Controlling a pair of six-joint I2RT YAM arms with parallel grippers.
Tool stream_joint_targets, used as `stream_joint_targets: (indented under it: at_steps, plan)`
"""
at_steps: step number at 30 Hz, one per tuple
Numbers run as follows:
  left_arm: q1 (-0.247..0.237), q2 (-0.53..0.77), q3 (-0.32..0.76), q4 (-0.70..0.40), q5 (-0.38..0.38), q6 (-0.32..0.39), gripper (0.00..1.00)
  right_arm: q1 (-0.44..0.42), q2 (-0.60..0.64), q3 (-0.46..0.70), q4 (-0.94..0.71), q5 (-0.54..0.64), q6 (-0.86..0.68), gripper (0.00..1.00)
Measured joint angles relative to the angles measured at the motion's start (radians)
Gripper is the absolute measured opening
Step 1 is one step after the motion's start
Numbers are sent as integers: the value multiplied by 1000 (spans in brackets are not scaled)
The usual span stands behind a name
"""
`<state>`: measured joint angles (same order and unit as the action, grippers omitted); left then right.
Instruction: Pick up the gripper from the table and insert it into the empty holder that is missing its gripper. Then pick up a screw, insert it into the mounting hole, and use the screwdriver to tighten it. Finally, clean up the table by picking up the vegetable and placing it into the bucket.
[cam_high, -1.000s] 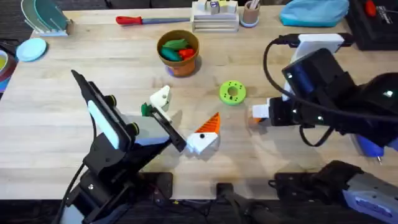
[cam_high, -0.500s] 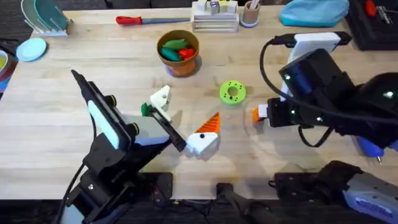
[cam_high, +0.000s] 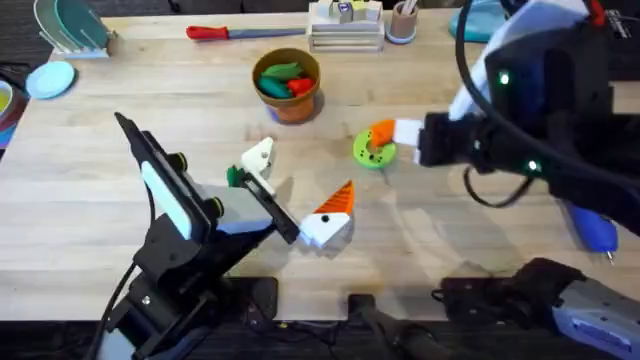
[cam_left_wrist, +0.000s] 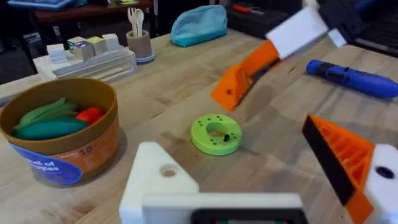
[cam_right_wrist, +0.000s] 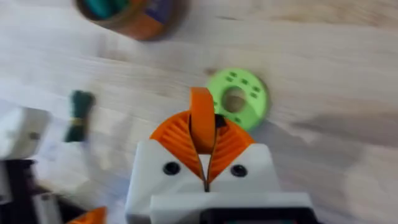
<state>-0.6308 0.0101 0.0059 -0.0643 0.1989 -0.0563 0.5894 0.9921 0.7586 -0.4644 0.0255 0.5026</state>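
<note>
My right gripper (cam_high: 385, 135) is shut on the loose orange gripper (cam_high: 377, 134), held just above the green ring disc (cam_high: 373, 151); the wedge stands between my pads (cam_right_wrist: 202, 118). My left gripper (cam_high: 303, 172) is wide open low over the table. One of its fingers is the empty holder (cam_high: 258, 158), a bare white block with a hole (cam_left_wrist: 163, 177); the other carries an orange tip (cam_left_wrist: 339, 158). The dark green vegetable (cam_high: 237, 177) lies beside the holder. The bucket (cam_high: 288, 100) stands behind, toys inside. The blue screwdriver (cam_high: 592, 230) lies at the right. A screw is too small to tell.
A red-handled tool (cam_high: 225, 32), a white box stack (cam_high: 345, 30), a beige cup (cam_high: 402, 22) and a blue pouch (cam_high: 505, 18) line the back edge. A blue lid (cam_high: 50, 80) sits far left. Bare wood lies between my arms.
My right gripper has lifted the orange gripper off the table and carried it back and left, over the green disc. The left arm has stayed still.
</note>
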Motion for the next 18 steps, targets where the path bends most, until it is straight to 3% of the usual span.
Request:
stream_joint_targets:
  at_steps: [7, 13, 18]
  plan:
    - [0, 0, 0, 0, 16, 0, 992, -59, 153, 0, 244, -376, 18, 12]
    - [0, 0, 0, 5, 81, 0, 993, -78, 256, 0, 303, -665, 50, 12]
    - [0, 0, 0, 8, 144, -1, 993, -78, 282, 0, 307, -811, 55, 12]
